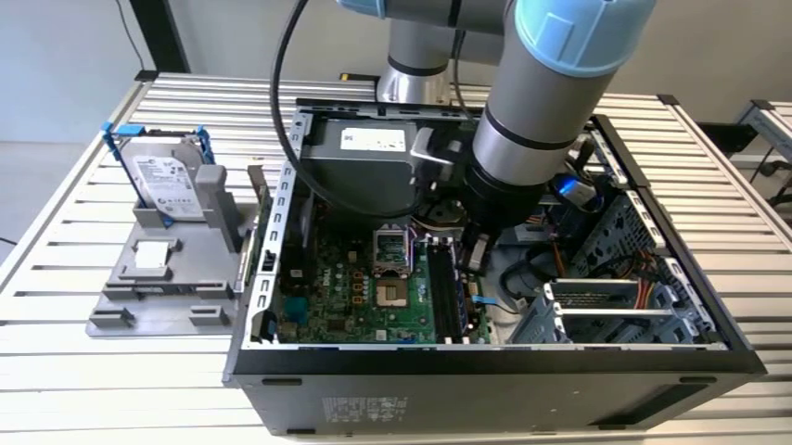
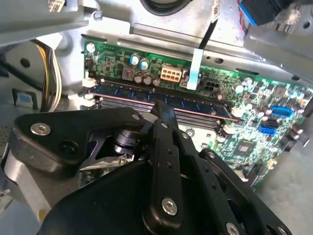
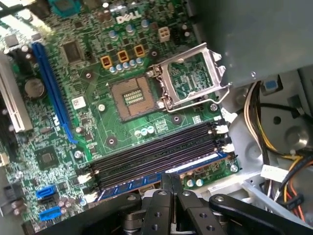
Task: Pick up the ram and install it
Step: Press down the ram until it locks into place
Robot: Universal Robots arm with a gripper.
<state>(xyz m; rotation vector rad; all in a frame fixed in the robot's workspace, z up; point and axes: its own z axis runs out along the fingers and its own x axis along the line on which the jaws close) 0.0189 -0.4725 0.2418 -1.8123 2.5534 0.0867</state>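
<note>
The ram point(image 2: 122, 92) is a thin dark stick with black chips. It lies lengthwise in the motherboard slot nearest my fingers, and in the first wrist view the ram point(image 3: 128, 186) looks bluish. My gripper point(image 2: 164, 110) is shut, and its black fingertips point(image 3: 171, 180) rest together on the middle of the stick's top edge. In the exterior view the gripper point(image 1: 477, 255) reaches down into the open computer case, over the slots.
Several empty black slots point(image 3: 151, 156) run beside the ram. Further along the green motherboard point(image 3: 98, 127) is the open CPU socket point(image 3: 132, 98). Cable bundles point(image 3: 279, 161) crowd the case wall. Outside the case point(image 1: 495, 357), a hard drive in a blue frame point(image 1: 167, 176) stands on a grey fixture point(image 1: 155, 287).
</note>
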